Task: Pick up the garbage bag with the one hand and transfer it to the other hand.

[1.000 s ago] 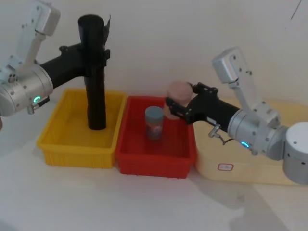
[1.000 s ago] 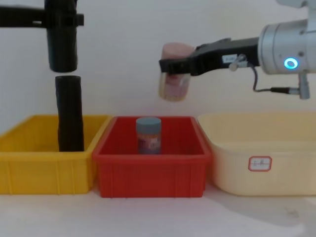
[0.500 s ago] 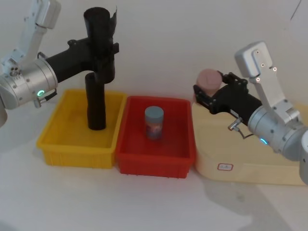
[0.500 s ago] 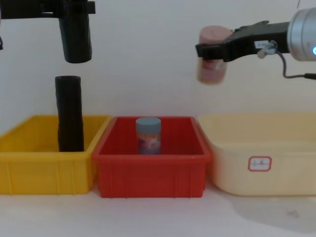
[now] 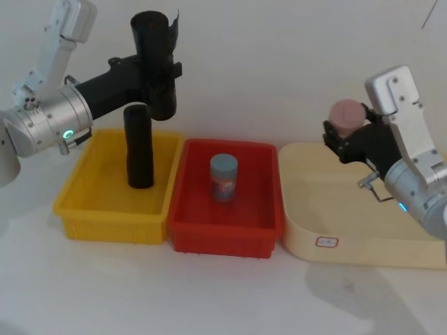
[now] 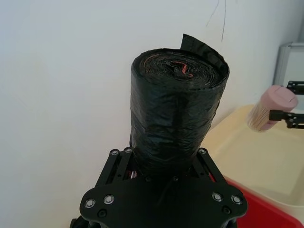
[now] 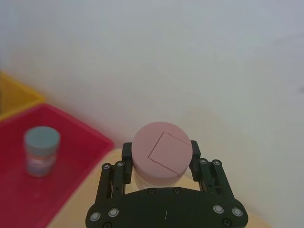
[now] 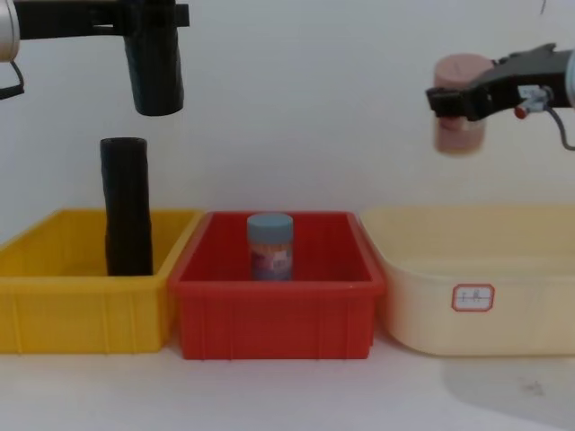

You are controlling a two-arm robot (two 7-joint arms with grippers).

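Transferring the garbage bag (image 5: 155,35) calls for a free receiving gripper, and at this moment both are occupied.

1. Status. The left gripper (image 5: 162,72), on the wrist with the green ring light, is clamped around the middle of the garbage bag. It holds the roll upright in the air, high above and to the left of the red crate (image 5: 223,237). The roll's upper and lower ends stand clear of the jaws. A loose flap of plastic sticks up at the top end.

2. Obstruction. The right gripper (image 5: 346,132), on the wrist with the blue light, is closed on a pink-lidded jar (image 7: 161,153). It hangs high to the right of the red crate, above the cream tub (image 5: 363,244).

3. Recommended procedure. The jar probably has to be released into the cream tub first. The emptied right gripper should then approach above the red crate with its jaws wide. It should take a bare end of the roll, away from the flap. The left gripper should let go only once the right one has closed firmly, since the glossy film is likely to slip.

4. Caution. A second roll (image 5: 138,146) stands in the yellow crate (image 5: 112,216), which touches the red crate's left side, and a blue-lidded jar (image 5: 223,178) stands inside the red crate. Keep the meeting point high above both.
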